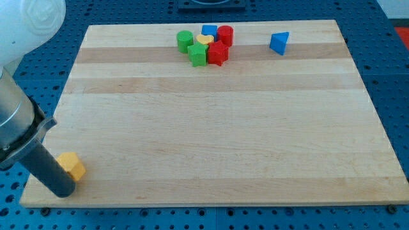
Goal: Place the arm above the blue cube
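One blue cube point(209, 30) sat at the cluster's top edge, touching the yellow heart point(203, 39). Your tip point(63, 192), holding nothing, touched the yellow block point(72, 165), well apart. Probably light, rigid, slippery; push its flat side.

Blue cube point(209, 30) at the view's top (behind clustered blocks)

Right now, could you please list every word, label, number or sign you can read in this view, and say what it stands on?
None: no text, label, brand, number or sign is readable anywhere in this view.
The wooden board shows only bare grain.
The blocks, such as the blue cube and the yellow block beside my tip, are unmarked.
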Robot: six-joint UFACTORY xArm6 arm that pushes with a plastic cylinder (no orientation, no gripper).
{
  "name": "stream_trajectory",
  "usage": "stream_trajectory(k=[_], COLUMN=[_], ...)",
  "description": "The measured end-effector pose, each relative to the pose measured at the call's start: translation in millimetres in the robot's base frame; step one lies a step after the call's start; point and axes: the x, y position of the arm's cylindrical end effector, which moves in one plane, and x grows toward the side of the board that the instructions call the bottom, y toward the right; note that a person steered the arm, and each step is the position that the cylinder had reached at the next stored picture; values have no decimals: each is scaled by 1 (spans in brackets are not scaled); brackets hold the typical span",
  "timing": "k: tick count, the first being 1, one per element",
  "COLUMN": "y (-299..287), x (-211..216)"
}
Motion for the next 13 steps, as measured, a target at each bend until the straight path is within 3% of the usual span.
stream_trajectory(k=[1,2,3,6,8,9,11,13], y=[41,122,175,152,146,137,143,219], x=[5,-2,-47,-261,-323,-386,-398,-400])
